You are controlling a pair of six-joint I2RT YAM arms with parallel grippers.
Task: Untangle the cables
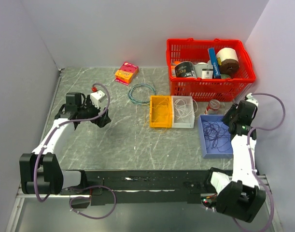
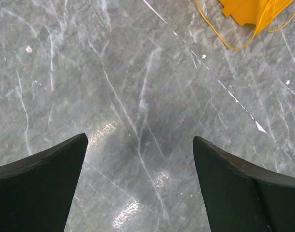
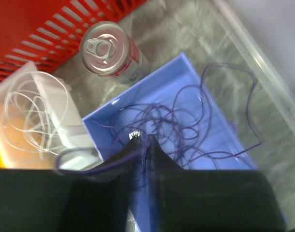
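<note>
**Strands sorted by colour; right arm at the purple bunch**

The cables lie in three trays in the middle and right of the table. The yellow tray [image 1: 161, 96] holds the yellow wire [image 2: 229, 46], one loop of which spills over its rim onto the table. The clear white tray [image 1: 182, 98], touching it on the right, holds the white wire [image 3: 31, 111]. The blue tray [image 1: 217, 151], nearer and further right, holds the dark purple wire [image 3: 181, 121], with one long loop trailing over its right wall.

The strands look thin, light and floppy. They should snag on each other and slide out of a loose pinch, so a single free loop is likely the best place to take hold.

The right gripper [image 3: 141, 141] hangs over the blue tray, fingers almost together among purple strands; whether it pinches one cannot be told. The left gripper [image 2: 140, 139] is spread wide over bare table, holding nothing.

At the far right, the red basket [image 1: 210, 89] holds a roll, a tin and boxes. A drink can [image 3: 106, 48] stands just beside it.
</note>
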